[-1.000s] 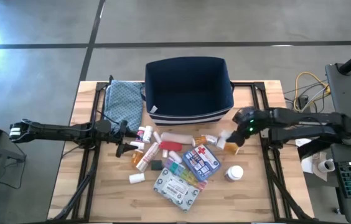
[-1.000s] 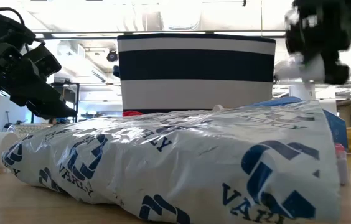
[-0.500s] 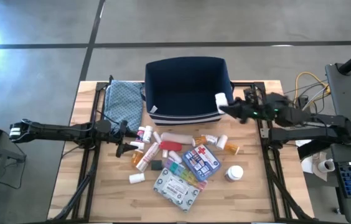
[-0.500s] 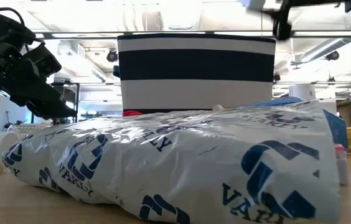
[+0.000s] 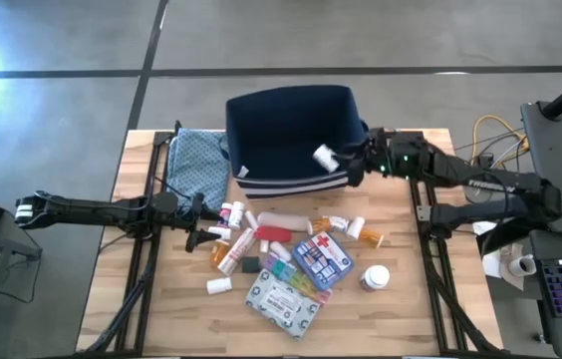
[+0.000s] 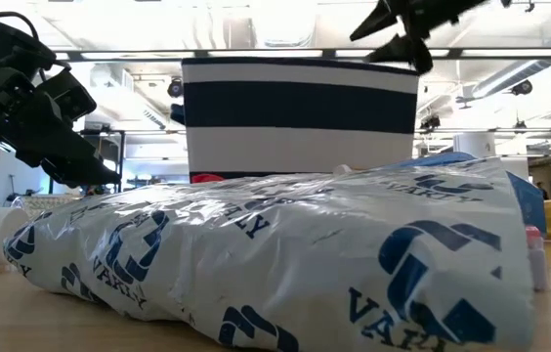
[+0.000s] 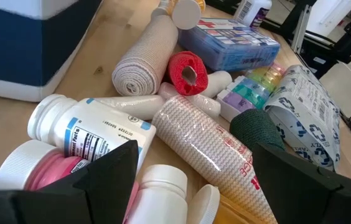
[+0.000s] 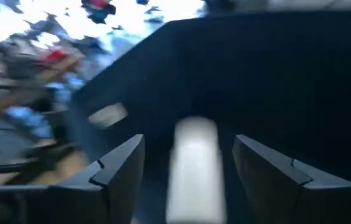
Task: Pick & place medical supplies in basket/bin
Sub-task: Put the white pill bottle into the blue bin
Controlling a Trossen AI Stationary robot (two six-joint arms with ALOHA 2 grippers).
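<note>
The navy bin [image 5: 291, 130] stands at the table's far middle. My right gripper [image 5: 353, 165] reaches level over its right rim, open; in the right wrist view [image 8: 189, 140] its fingers frame the bin's dark inside. A white pill bottle [image 5: 326, 157] is inside the bin ahead of the fingers, apart from them, blurred [image 8: 194, 168]. The other supplies [image 5: 291, 254] lie in a pile on the table in front of the bin. My left gripper [image 5: 204, 221] waits open at the pile's left end, over white bottles [image 7: 85, 134]. My right gripper reaches over the bin's right rim [image 5: 364, 150]; whether it touches the rim I cannot tell. The white bottle is clear of its fingers.
A blue patterned cloth [image 5: 197, 165] lies left of the bin. A grey-white packet [image 5: 283, 302] at the pile's near end fills the low view [image 6: 275, 254]. A blue red-cross pouch [image 5: 323, 259] and a white bottle [image 5: 375, 276] lie right of it. Cables run off the far right corner.
My right gripper has risen from the pile's right side with the white bottle, swung toward the far edge and over the bin's right rim, tipped toward level, and opened. The bottle has left the fingers and is inside the bin. The bin has shifted slightly left.
</note>
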